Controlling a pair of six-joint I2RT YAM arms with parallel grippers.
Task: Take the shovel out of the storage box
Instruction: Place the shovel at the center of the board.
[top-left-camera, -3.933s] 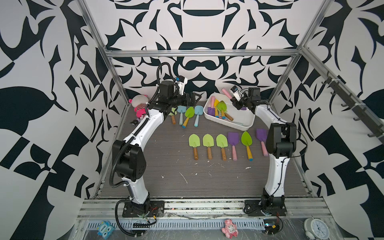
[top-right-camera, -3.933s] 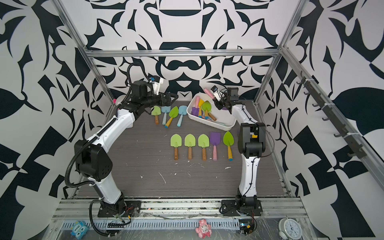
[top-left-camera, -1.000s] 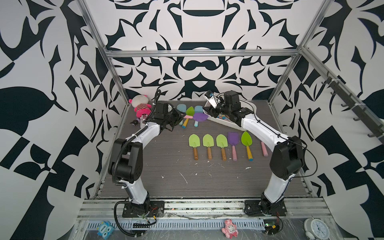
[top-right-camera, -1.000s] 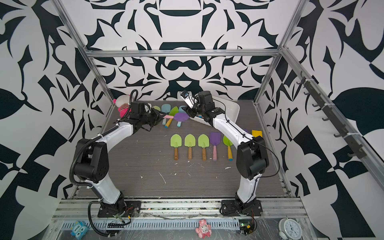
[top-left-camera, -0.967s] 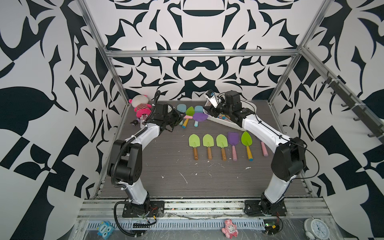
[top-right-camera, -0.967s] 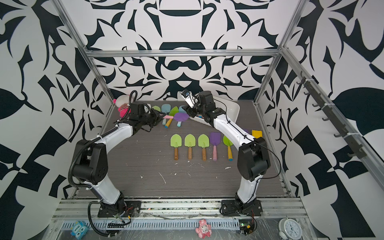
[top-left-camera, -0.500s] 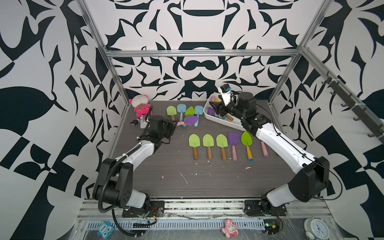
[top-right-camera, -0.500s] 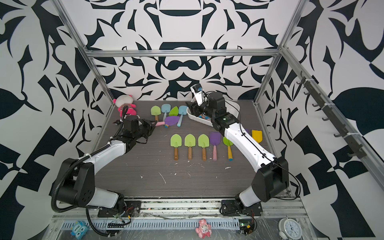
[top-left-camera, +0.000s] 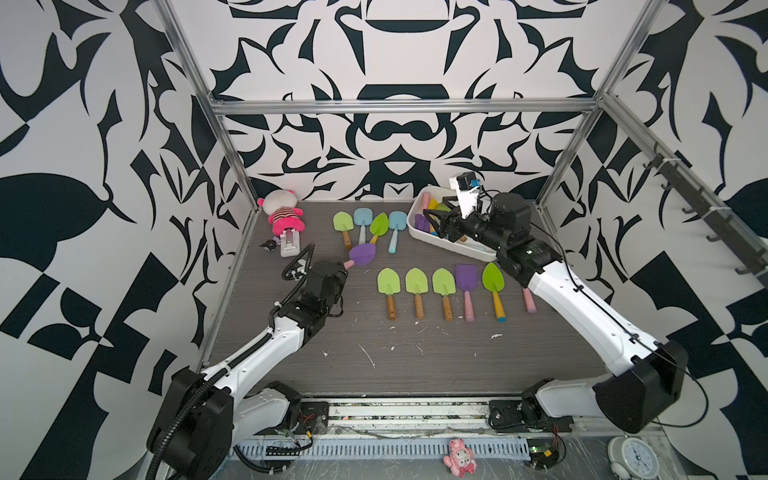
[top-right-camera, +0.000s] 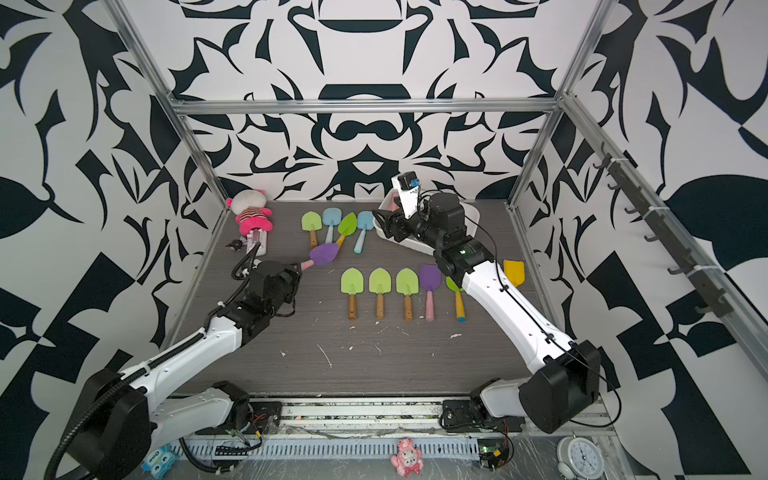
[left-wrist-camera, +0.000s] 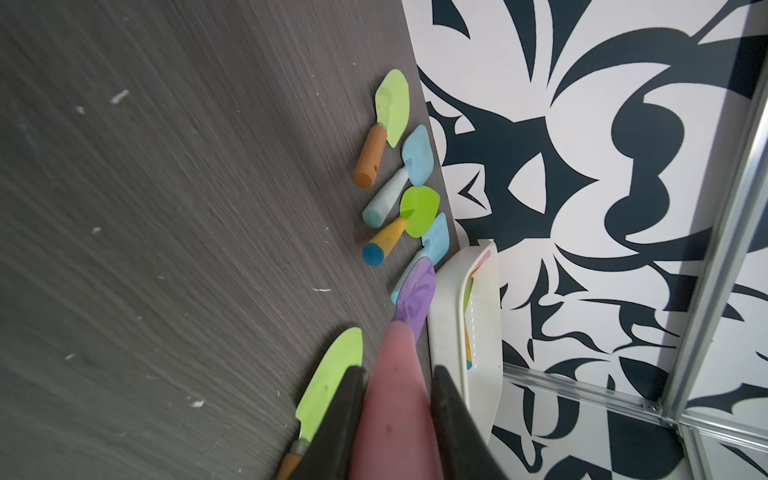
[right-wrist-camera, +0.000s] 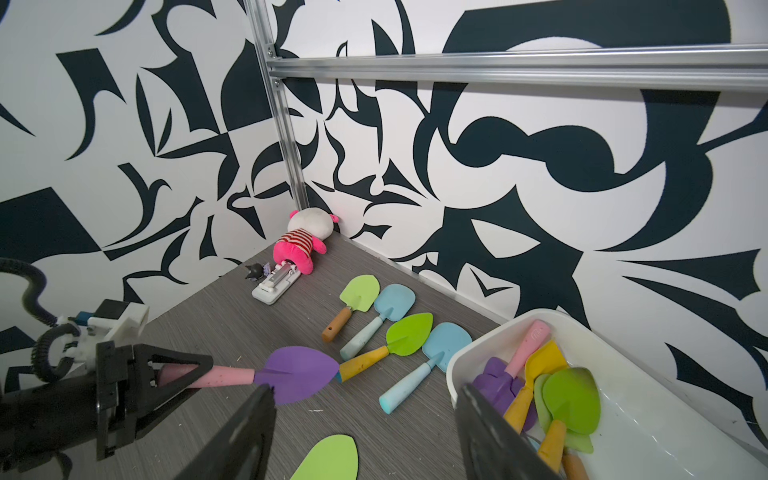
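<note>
The shovel (top-left-camera: 362, 254) is purple with a pink handle, the storage box (right-wrist-camera: 665, 415) white.

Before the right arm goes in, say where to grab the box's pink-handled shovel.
Probably mid-handle on the pink-handled shovel, coming from above: the handle lies bare on top, slanting to the storage box rim, while the yellow shovel crosses its purple blade.

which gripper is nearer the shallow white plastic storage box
Right. The right gripper hangs open over one end of the white storage box; the left gripper is well away, shut on the pink-handled purple shovel.
</note>
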